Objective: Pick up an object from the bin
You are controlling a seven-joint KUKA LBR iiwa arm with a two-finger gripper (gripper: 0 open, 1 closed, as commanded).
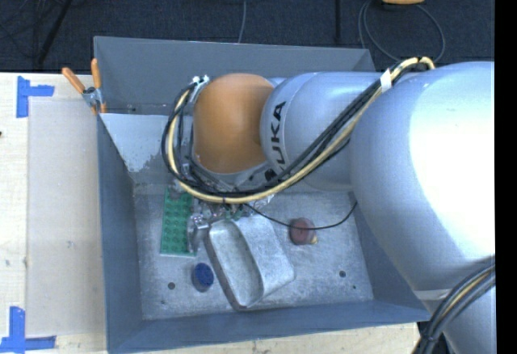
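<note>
claw (198, 225) low, left of middle in bin (121, 263); open or closed: cannot tell | nearest thing: green studded plate (172, 221), flat, just left of claw | likely light, stiff, thin plastic; pinch its right long edge

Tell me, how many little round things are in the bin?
2: a blue one at lower left, a brown one right of middle. The arm may hide more.

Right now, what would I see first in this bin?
The big silver arm with its orange cover reaches in from the right, its gripper low beside a green studded plate at the left of the bin. Below lie a grey wedge-shaped thing and a small blue round thing, with a reddish-brown ball to their right.
</note>
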